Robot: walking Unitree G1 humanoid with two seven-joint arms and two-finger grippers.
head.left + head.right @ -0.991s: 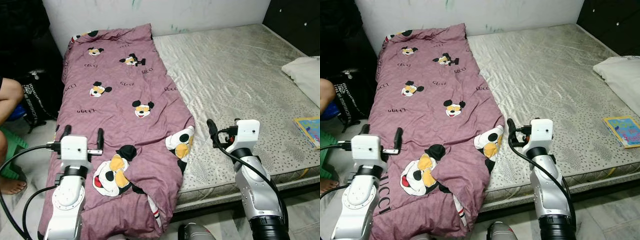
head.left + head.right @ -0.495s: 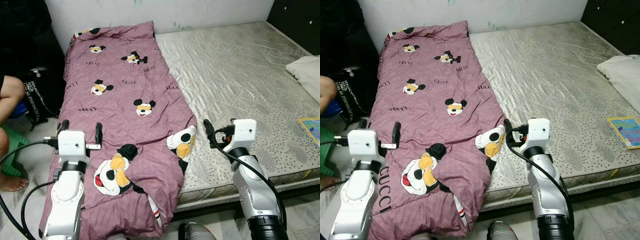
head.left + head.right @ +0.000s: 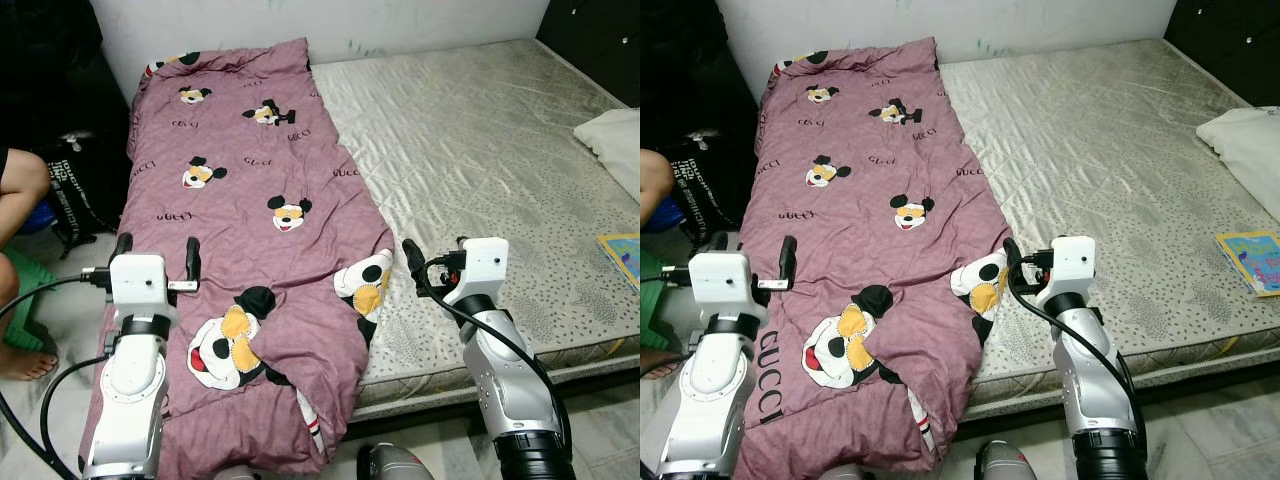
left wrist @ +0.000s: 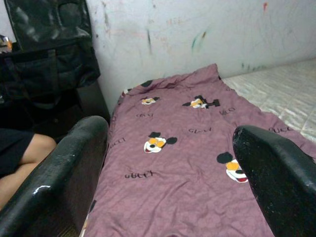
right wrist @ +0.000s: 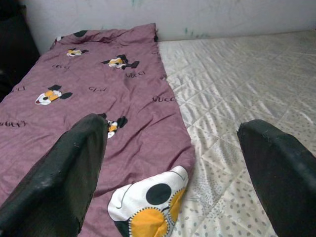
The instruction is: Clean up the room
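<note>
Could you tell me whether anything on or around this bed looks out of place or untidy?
The purple blanket lies bunched along the left side of the bare mattress, its near end crumpled and hanging over the foot of the bed. A book sits at the mattress's right edge. Both grippers, left and right, are open and hold nothing.

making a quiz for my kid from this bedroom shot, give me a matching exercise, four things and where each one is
Things:
1. blanket
2. pillow
3. book
4. black bag

Places:
A. on the floor beside the bed, on the robot's left
B. near the mattress's front edge, far right
C. along the left side of the mattress, its end hanging over the front edge
D. at the right edge of the mattress, farther back than the book

Pairs: 1-C, 2-D, 3-B, 4-A
</note>
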